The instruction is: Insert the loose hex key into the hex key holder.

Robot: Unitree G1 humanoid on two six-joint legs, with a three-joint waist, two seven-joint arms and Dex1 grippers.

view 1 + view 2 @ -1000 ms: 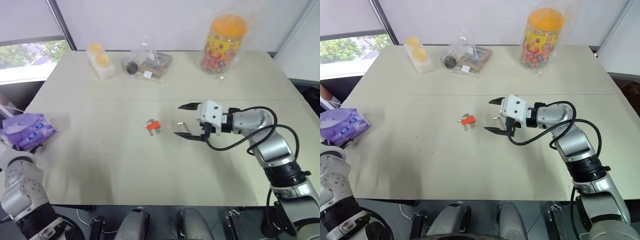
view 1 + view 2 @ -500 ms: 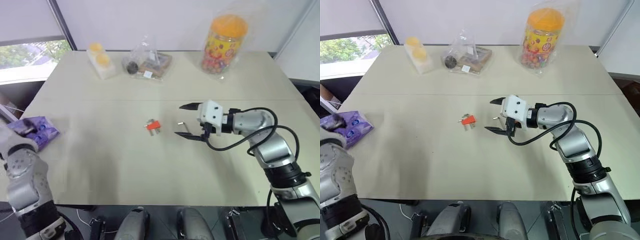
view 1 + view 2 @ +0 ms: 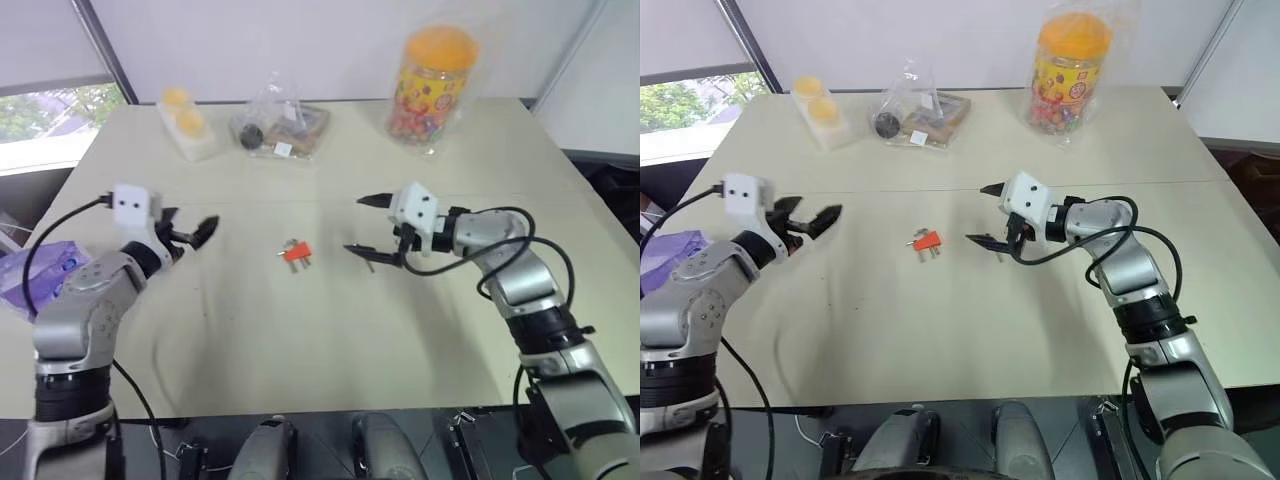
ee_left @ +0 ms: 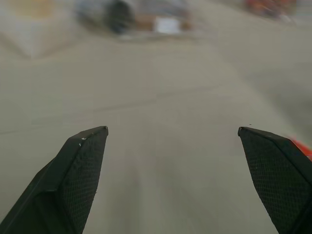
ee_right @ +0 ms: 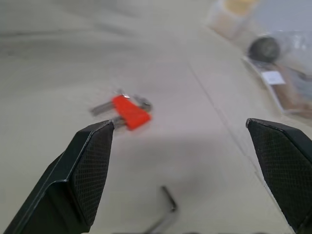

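Note:
The hex key holder (image 3: 296, 253), a small red-orange block with short dark keys, lies flat at the middle of the table. To its right, the thin loose hex key (image 5: 168, 202) lies on the table just below my right gripper (image 3: 355, 224). That gripper hovers open and holds nothing, its fingers pointing at the holder. My left gripper (image 3: 190, 232) hangs open and empty over the table to the left of the holder. It points toward the far side of the table, left of the holder, whose orange edge (image 4: 303, 148) shows beside one finger.
A purple packet (image 3: 20, 280) lies at the table's left edge. Along the far side stand a pack of yellow cups (image 3: 185, 120), a clear bag of parts (image 3: 275, 125) and a candy jar with an orange lid (image 3: 430, 85).
My left arm has swung in from the purple packet at the left edge to over the table, and its gripper now shows open. The right gripper edged toward the far side. The view shifted.

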